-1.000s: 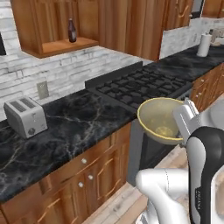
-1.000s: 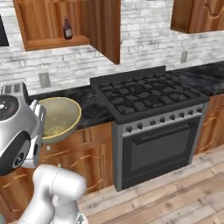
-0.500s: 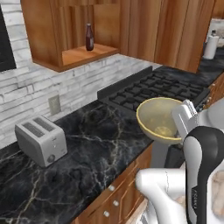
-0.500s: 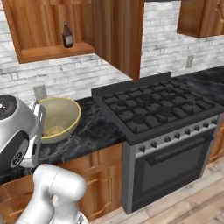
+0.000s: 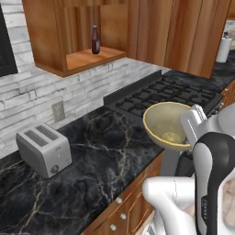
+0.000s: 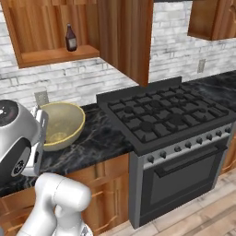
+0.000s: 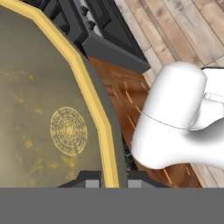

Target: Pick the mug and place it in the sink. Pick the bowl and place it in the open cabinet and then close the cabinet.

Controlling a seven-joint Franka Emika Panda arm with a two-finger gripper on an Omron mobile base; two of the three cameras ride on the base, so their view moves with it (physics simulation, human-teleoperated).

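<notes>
Bowl (image 5: 169, 124) rides above the counter (image 5: 92, 160) edge beside the stove, its rim pinched by the end effector (image 7: 112, 178). With only a rim grip, it could tip or slip while rising toward the open cabinet (image 5: 80, 34).

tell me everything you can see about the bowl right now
The bowl is wide and round, pale yellow-tan outside with a brighter yellow rim and a duller olive inside that bears a faint ringed mark at its centre. It looks glazed and holds nothing. It is held slightly tilted above the black marble counter, just left of the stove. The gripper is shut on its rim, one finger inside and one outside; nothing else touches it.
</notes>
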